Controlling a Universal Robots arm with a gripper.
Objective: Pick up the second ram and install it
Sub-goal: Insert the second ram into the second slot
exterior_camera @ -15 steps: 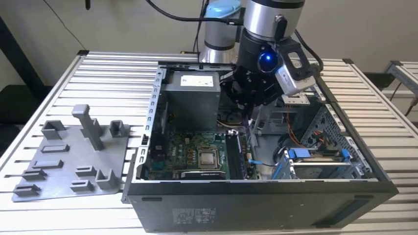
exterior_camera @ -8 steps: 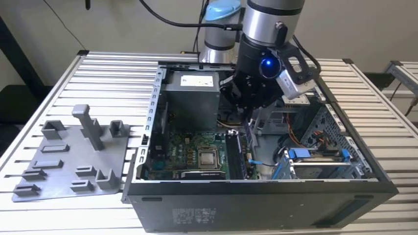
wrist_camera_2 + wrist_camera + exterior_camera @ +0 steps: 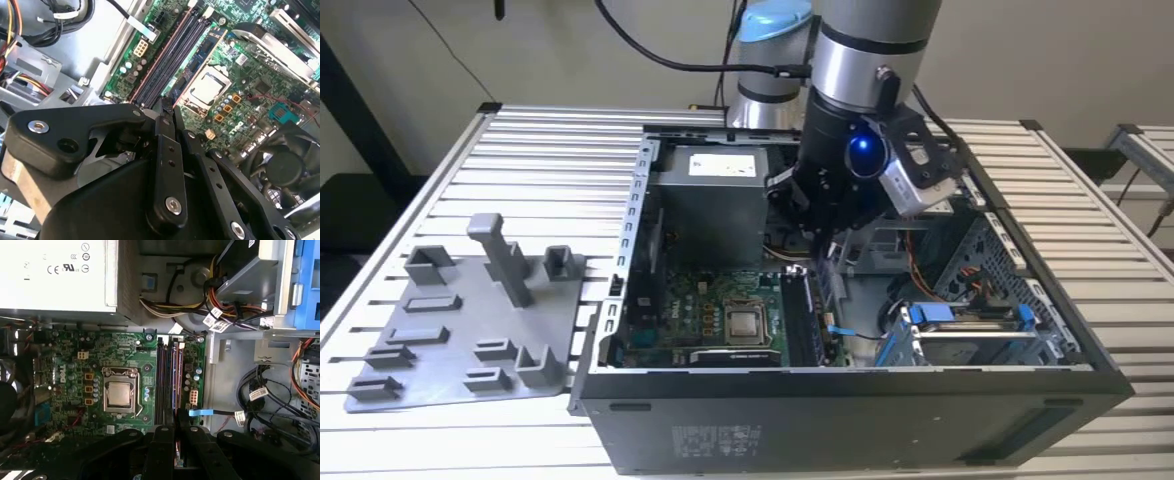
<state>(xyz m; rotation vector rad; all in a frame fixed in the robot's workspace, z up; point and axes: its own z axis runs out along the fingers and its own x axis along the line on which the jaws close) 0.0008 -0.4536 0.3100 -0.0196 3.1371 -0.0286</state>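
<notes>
My arm reaches down from above into an open computer case (image 3: 854, 395) that lies on its side on a slatted white table (image 3: 534, 140). My gripper (image 3: 825, 262) hangs inside the case, just over the long black memory slots (image 3: 161, 385) of the green motherboard (image 3: 75, 370).

In the first wrist view, my two black fingers (image 3: 162, 450) are drawn close together, pinching the second ram (image 3: 177, 452) between them (a long part of the stick shows beyond the fingertips, alongside the slots). The stick stands on edge, lined up lengthwise with a slot that shows a pinkish strip along its length; whether it touches that slot I cannot tell. In the second wrist view my fingers (image 3: 165, 165) meet right at the near end of the slots (image 3: 170, 60).

Beside the slots sits the square processor socket (image 3: 120, 394). A pale power supply box (image 3: 720, 165) fills the far end of the case, with bundled coloured wires nearby. A grey parts tray (image 3: 460, 320) rests on the table toward the exterior view's left, well apart from my gripper.
</notes>
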